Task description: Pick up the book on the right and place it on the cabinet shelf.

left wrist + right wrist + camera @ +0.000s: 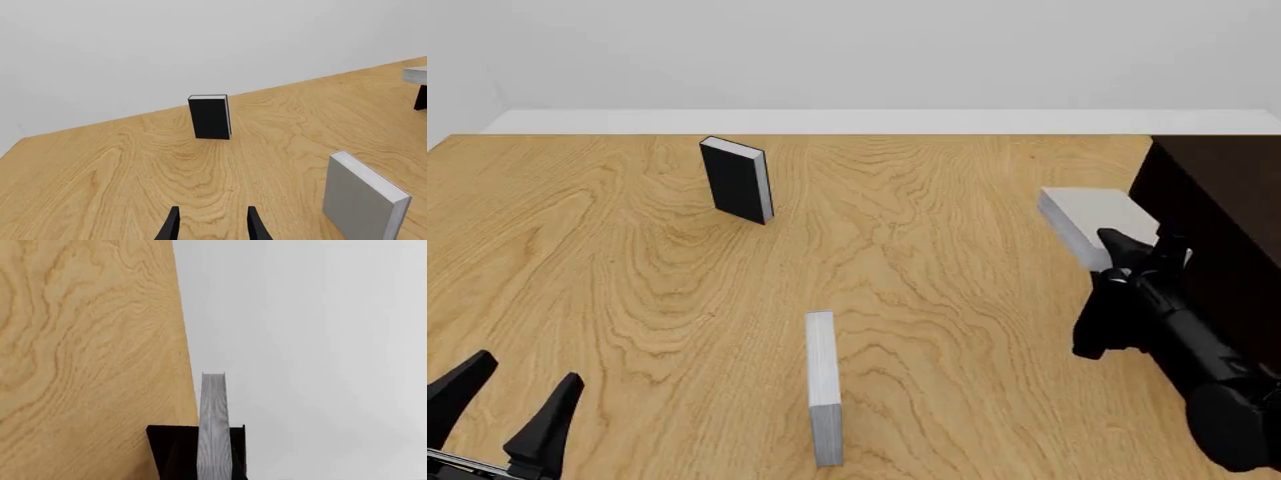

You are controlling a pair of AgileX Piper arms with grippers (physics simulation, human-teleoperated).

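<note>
The pale silver-grey book [1090, 222] is clamped in my right gripper [1130, 250] and held above the table, just left of the very dark cabinet [1224, 215] at the right edge. The cabinet's shelf recess cannot be made out. In the right wrist view the book's edge [213, 410] stands between the black fingers [172, 455]. Its corner also shows in the left wrist view [415, 74]. My left gripper [505, 405] is open and empty at the near left, as its wrist view shows [213, 226].
A black-covered book [737, 180] stands upright at the far left-centre, also in the left wrist view [210, 117]. A narrower pale grey book [821, 385] stands on edge at the near centre, close to the left gripper in its wrist view [363, 197].
</note>
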